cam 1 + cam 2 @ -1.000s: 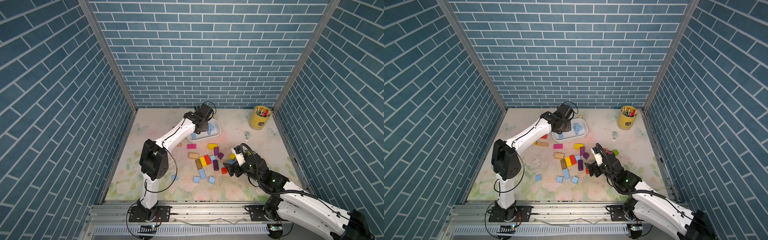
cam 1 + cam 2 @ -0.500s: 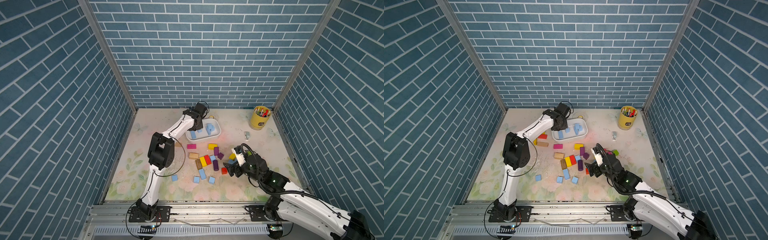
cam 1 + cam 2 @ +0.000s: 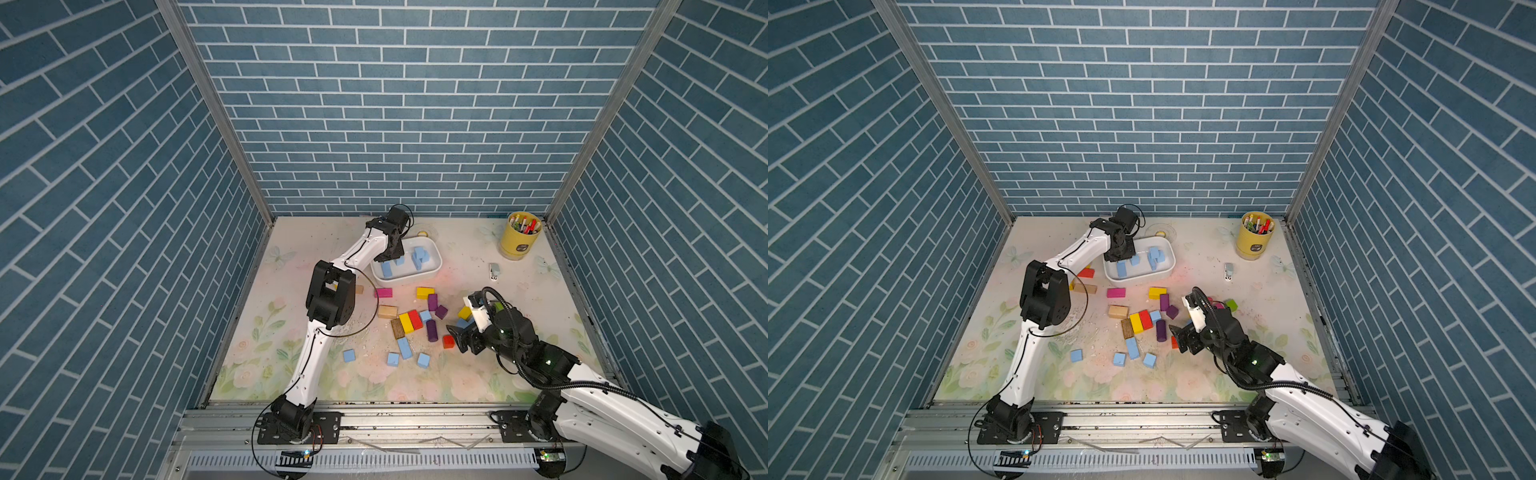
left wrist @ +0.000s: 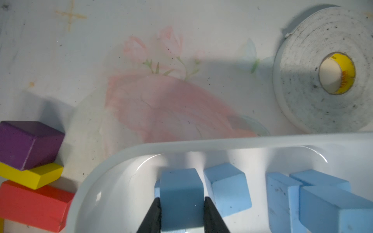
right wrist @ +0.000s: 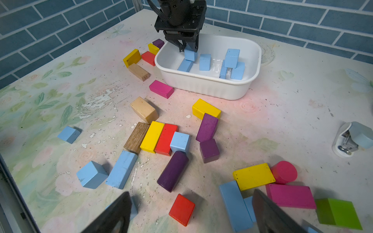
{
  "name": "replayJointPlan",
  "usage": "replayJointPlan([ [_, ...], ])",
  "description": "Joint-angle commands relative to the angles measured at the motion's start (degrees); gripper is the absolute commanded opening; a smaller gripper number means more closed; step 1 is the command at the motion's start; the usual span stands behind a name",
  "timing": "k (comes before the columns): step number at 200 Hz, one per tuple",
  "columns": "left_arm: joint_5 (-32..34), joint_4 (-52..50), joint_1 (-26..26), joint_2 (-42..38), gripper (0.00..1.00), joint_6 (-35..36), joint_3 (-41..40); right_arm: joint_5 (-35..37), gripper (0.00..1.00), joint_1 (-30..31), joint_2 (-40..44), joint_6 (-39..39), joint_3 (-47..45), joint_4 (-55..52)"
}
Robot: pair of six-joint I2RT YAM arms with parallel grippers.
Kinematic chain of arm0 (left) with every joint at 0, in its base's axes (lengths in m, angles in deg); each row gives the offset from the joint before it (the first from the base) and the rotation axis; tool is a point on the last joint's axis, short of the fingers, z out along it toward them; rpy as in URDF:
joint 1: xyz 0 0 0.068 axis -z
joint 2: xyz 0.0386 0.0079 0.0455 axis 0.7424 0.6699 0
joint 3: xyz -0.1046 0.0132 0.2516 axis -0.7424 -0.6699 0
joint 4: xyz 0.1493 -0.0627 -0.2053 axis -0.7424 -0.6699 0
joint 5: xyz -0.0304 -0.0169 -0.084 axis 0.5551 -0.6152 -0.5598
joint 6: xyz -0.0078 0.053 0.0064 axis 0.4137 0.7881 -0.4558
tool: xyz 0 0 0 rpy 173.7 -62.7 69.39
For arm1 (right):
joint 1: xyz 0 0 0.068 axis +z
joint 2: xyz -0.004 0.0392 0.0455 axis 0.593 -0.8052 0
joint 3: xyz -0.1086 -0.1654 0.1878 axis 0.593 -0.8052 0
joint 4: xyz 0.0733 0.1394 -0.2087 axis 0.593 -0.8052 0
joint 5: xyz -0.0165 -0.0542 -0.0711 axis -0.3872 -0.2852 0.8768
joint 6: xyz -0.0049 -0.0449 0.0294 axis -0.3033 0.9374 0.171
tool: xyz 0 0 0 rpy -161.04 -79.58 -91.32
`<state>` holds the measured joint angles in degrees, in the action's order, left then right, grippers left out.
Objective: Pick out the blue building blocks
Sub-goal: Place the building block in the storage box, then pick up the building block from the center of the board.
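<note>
While left hand (image 4: 181, 199), pointing down, clamps blue cube (image 4: 180, 185) over tub (image 4: 181, 144) | right hand (image 5: 190, 201) apart, apparently empty.

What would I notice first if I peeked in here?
Probably the scatter of bright toy blocks in the middle of the flowery table: red, yellow, purple, pink and blue. At the back, the left gripper is shut on a blue cube inside a white tub holding other blue blocks. The right gripper hangs open over blocks in front.

Blue brick (image 4: 331, 213) cut by picture edge.
</note>
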<state>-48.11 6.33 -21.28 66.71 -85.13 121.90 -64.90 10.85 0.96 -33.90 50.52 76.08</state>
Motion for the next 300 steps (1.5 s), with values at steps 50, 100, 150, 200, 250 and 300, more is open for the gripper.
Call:
replayJointPlan([
  [50, -1.25, -1.55, -0.55, 0.53, 0.54, 0.14, 1.62, 0.06, 0.93, -0.11, 0.91, -0.2, -0.23, -0.91],
  [100, -2.35, -0.52, -0.61, -4.6, 0.68, 1.96, -0.52, 0.17, 0.93, -0.12, 1.21, -0.28, -0.03, -0.92],
  [150, -5.71, 4.08, -0.27, -15.28, 0.78, 2.19, -10.94, 0.5, 0.92, -0.24, 1.67, -0.46, -0.18, -0.91],
  [200, -7.59, 9.91, 1.98, -27.85, 0.84, 0.48, -25.5, 1.22, 0.93, -0.07, 2.05, -0.55, -0.18, -1.0],
  [250, -6.78, 14.14, 6.47, -36.1, 0.9, -2.33, -36.52, 1.66, 0.93, -0.11, 2.41, -0.99, -0.13, -1.43],
  [300, -4.99, 15.99, 12.84, -39.07, 0.97, -5.24, -41.71, 2.4, 0.93, -0.06, 2.86, -1.33, -0.07, -2.06],
])
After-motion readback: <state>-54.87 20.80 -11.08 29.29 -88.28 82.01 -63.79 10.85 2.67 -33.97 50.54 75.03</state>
